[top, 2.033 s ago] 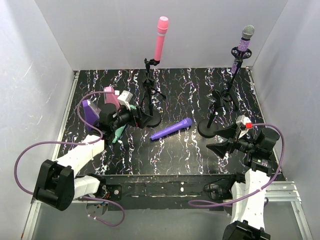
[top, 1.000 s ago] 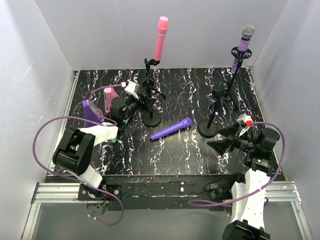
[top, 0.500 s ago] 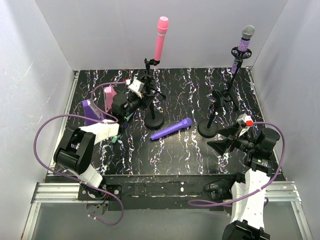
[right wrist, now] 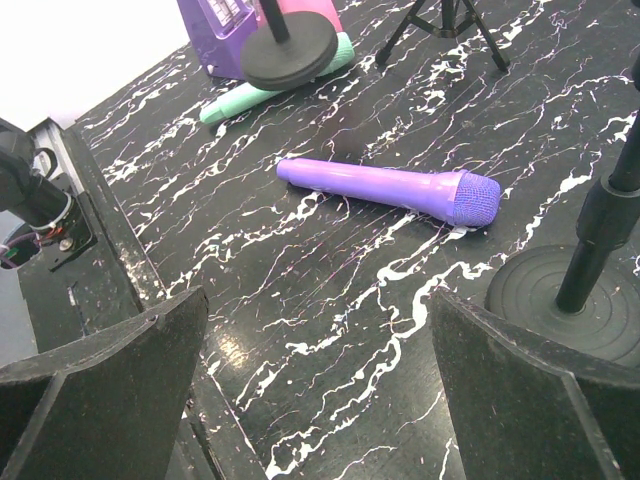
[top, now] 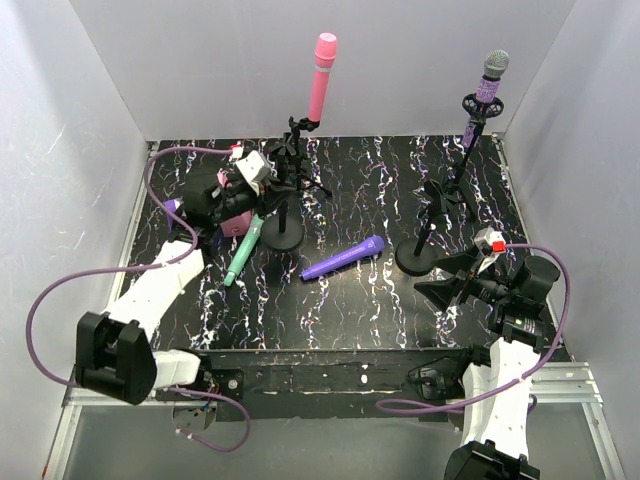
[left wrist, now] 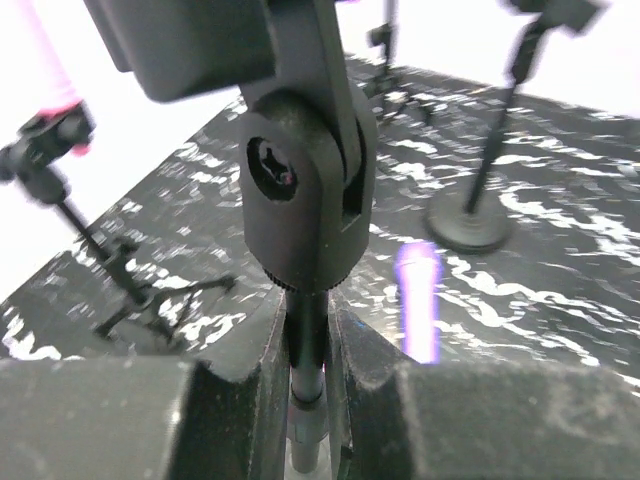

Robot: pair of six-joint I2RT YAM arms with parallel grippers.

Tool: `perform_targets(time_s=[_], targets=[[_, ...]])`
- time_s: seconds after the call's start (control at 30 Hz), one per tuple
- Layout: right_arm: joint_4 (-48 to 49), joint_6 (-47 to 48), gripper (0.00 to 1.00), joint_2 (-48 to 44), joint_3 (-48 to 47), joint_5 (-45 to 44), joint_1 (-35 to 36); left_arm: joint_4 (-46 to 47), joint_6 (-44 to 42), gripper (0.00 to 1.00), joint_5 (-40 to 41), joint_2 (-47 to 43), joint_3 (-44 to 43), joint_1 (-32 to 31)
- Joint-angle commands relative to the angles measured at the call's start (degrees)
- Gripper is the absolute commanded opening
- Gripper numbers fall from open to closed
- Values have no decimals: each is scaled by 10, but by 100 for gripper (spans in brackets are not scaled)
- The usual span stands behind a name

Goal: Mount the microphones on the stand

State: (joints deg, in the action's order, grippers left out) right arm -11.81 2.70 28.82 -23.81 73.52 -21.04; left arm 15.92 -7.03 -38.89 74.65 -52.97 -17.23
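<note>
The left gripper (left wrist: 306,392) has its jaws clenched on the pole of the stand (top: 282,237), while right of that stand the right gripper (right wrist: 318,350) has its jaws released near the purple microphone (right wrist: 390,187).

My tabletop (top: 380,300) is black with white and violet veins, like marble. Toward its left edge, in the far half, I see two boxy wedge-shaped objects, a purple box (right wrist: 222,25) and a pink box (right wrist: 308,8), just beside each other and both partly hidden. White walls (top: 220,70) close the left, far and right edges. A scuffed black beam (top: 590,385) runs below the near edge.
</note>
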Motion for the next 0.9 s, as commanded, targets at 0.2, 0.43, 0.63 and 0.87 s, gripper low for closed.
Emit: perform_targets(time_s=[0.2, 0.43, 0.63, 0.87], targets=[[21, -6, 98, -6, -7, 6, -4, -26, 113, 0, -276, -71, -20, -73], [21, -6, 98, -8, -6, 4, -5, -55, 73, 0, -259, -67, 27, -125], [21, -5, 98, -6, -5, 4, -5, -55, 11, 0, -225, -34, 45, -152], [21, -4, 98, -5, -5, 1, -6, 15, 23, 0, -196, 1, 76, -170]])
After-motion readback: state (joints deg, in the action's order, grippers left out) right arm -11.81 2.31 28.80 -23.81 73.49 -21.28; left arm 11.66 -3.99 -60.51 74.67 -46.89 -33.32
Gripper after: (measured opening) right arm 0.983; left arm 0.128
